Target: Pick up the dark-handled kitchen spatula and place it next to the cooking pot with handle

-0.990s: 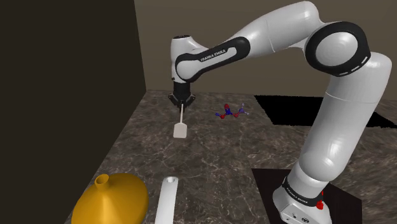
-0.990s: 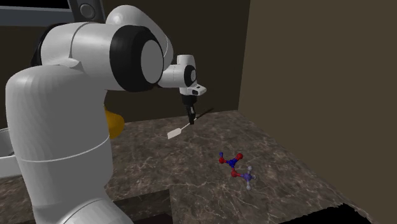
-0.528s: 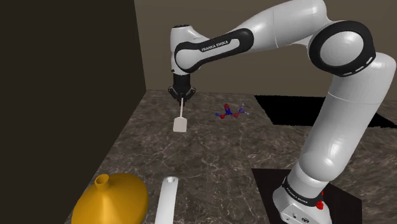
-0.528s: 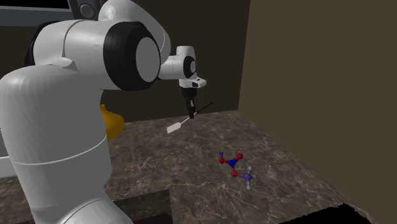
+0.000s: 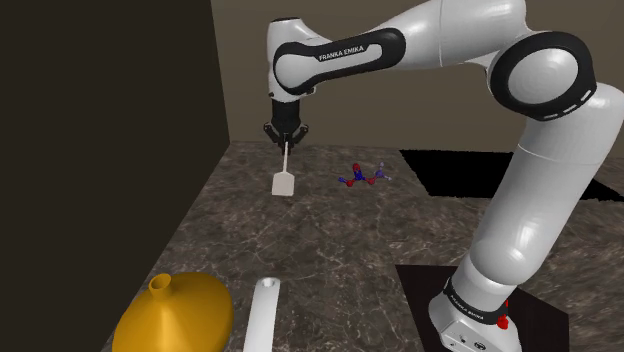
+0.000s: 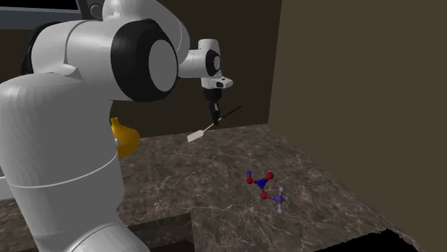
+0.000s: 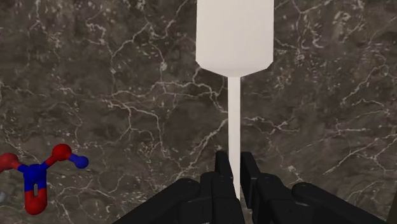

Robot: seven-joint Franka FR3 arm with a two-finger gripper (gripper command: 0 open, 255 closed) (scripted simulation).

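Note:
My gripper (image 5: 285, 143) is shut on the spatula (image 5: 283, 182), which hangs off the dark marble counter (image 5: 330, 250) with its white blade down. In the second exterior view the spatula (image 6: 195, 135) slants, its dark handle end sticking out past the gripper (image 6: 215, 119). The wrist view has the thin white shaft clasped between the fingers, gripper (image 7: 233, 168), and the blade (image 7: 235, 35) ahead over the counter. A yellow rounded pot (image 5: 175, 315) sits at the shoulder view's lower left, with a long white handle (image 5: 262, 312) beside it. The pot (image 6: 125, 136) peeks out behind the arm.
A small red and blue molecule model (image 5: 360, 177) lies on the counter to the shoulder view's right of the spatula, model (image 6: 265, 186), model (image 7: 38, 175). Dark walls border the counter at the back and left. The stand (image 5: 490, 310) is at lower right.
The gripper has risen with the spatula, lifting the blade higher above the counter and a little toward the back wall. Nothing else has moved.

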